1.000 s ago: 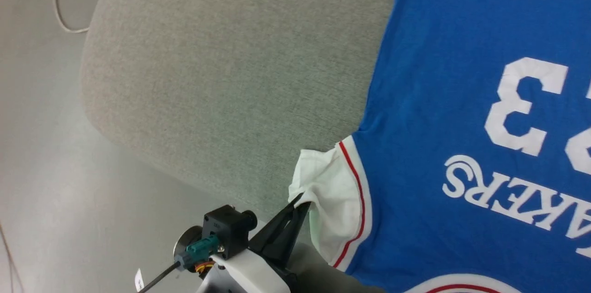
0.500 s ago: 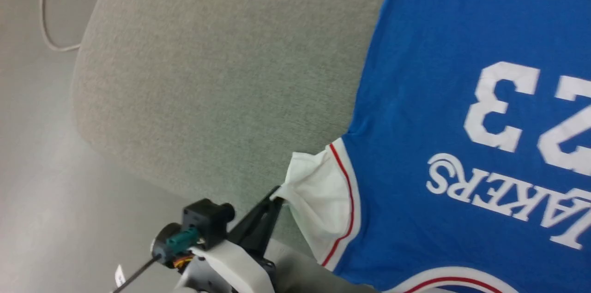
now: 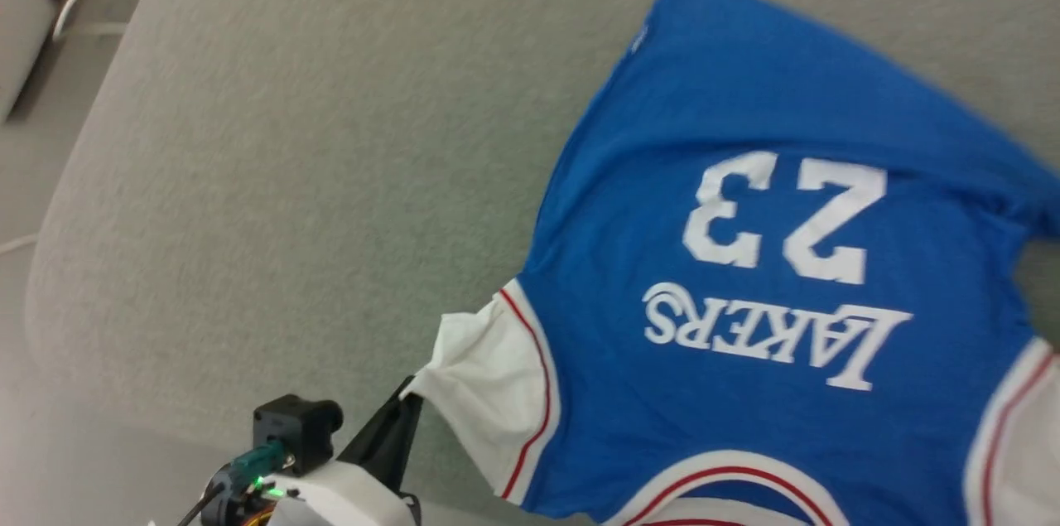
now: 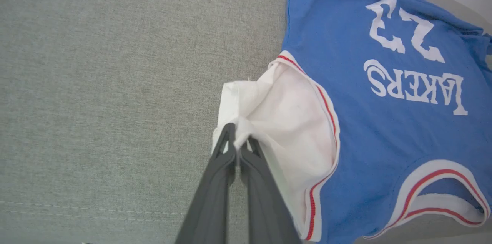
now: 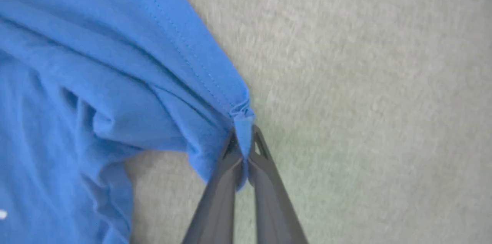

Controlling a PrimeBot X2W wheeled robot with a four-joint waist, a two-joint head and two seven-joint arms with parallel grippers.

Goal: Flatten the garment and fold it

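The right pincer (image 5: 243,136) had just snapped shut on a blue hem corner (image 5: 241,115) of the shirt (image 3: 770,410), which lay print-up on the grey cushion (image 3: 290,178). The left pincer (image 4: 239,141) stayed clenched on the white sleeve (image 4: 284,121). With two ends held, it could probably be stretched flat.

The garment (image 3: 745,261) ran off the head view's bottom and right edges, cutting its collar (image 3: 720,461) and one sleeve (image 3: 1023,443); grey upholstery (image 5: 365,82) beside its hem corner was blurred.
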